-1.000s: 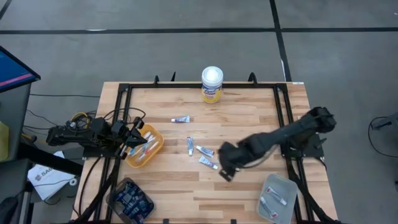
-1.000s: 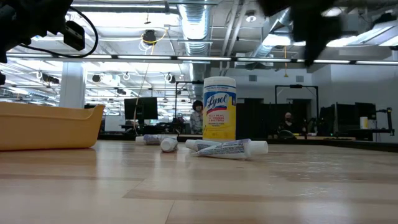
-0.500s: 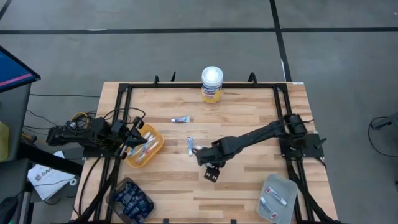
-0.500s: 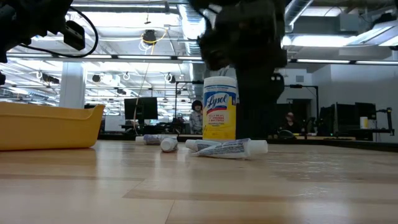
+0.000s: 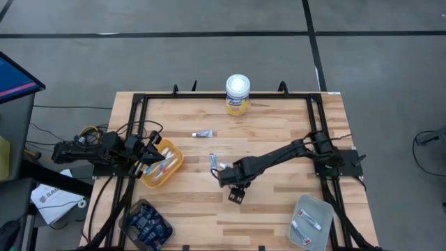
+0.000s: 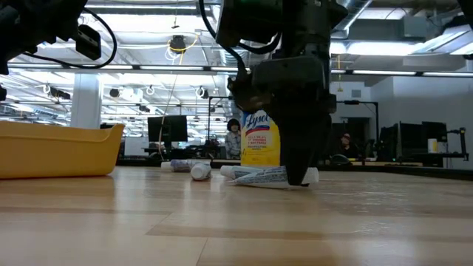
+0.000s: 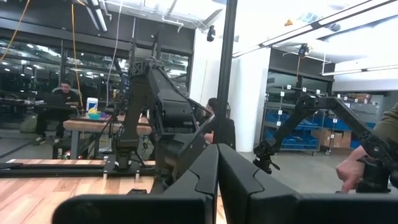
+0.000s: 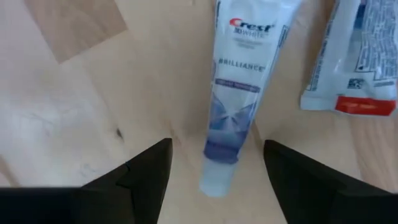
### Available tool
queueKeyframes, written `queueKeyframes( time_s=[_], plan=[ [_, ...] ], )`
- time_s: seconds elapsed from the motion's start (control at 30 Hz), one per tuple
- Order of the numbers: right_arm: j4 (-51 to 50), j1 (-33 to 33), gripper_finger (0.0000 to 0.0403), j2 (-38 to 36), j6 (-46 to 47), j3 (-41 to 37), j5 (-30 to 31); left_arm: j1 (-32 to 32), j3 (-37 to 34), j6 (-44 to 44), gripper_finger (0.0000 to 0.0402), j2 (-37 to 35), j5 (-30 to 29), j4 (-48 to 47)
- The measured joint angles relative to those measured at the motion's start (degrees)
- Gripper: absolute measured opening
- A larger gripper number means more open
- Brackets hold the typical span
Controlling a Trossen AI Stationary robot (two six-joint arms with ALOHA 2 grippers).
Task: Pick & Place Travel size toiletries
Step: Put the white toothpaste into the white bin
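While the high view shows the right hand low over the loose tubes mid-worktop, the pale butcher-block wooden worktop also carries a shallow orange plastic tray of toiletries beside the left hand, and a grey plastic bin by the near right corner.

Seen from the low view, the dark fingers reach down to the worktop against a soft white tube; a slight misalignment could pinch its rounded body aside or drag a neighbour.

Along the left wrist view, its hand is pressed closed, empty.

From the right wrist view, the wide-spread hand straddles a glossy white-and-blue Crest toothpaste tube, its cap end between the fingers, which could squirt free; a crimped white sachet-like tube lies just beside.
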Motion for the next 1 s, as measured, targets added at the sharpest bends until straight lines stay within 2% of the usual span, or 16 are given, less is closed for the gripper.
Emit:
queueKeyframes(
  time_s=[0.1,0.33,0.47,0.73,0.9,1.0],
  plan=[
    [-0.4,-0.3,0.0219,0.0,0.0,0.0,0.0,0.0,0.0,0.0,0.0002,0.0,0.0,0.0],
    [-0.8,-0.6,0.0112,0.0,-0.6,0.0,-0.1,0.0,0.0,0.0,0.0002,0.0,0.0,0.0],
    [-0.8,-0.5,0.0071,0.0,-1.0,0.0,-0.2,0.0,0.0,0.0,0.0002,0.0,0.0,0.0],
    [-1.1,-0.4,0.0057,-1.0,-1.0,0.0,-0.2,0.0,0.0,0.0,0.0002,0.0,0.0,0.1],
    [-2.6,0.4,0.0056,-7.3,0.8,0.0,0.3,0.0,0.0,0.0,0.0002,0.0,0.0,0.1],
    [-6.8,1.8,0.0056,-12.6,4.5,0.0,3.1,0.0,0.0,0.0,0.0002,0.0,0.0,0.1]
  ],
)
